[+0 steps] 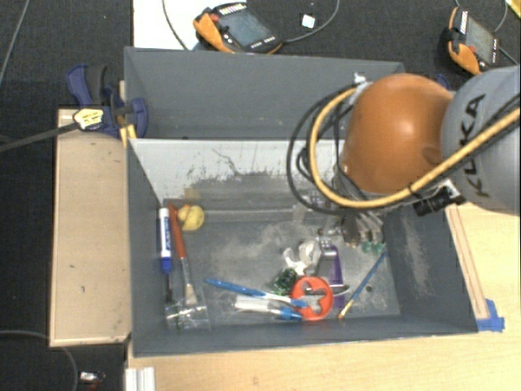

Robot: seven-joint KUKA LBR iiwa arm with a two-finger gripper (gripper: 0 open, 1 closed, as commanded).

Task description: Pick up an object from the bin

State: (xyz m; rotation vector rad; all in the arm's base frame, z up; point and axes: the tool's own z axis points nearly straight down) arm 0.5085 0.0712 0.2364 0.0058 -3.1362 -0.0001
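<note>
My gripper hangs low over the right half of the bin, mostly hidden under the arm's orange cover. Just below it lie a small purple thing and a white crumpled piece. A red ring-shaped tape roll sits a little nearer the front wall, with a small green thing to its left. A thin blue pencil lies slanted to the right of the ring.
A blue pen and a white marker lie along the front. By the left wall are a blue-and-white marker, an orange pen, a clear piece and a yellow ball.
</note>
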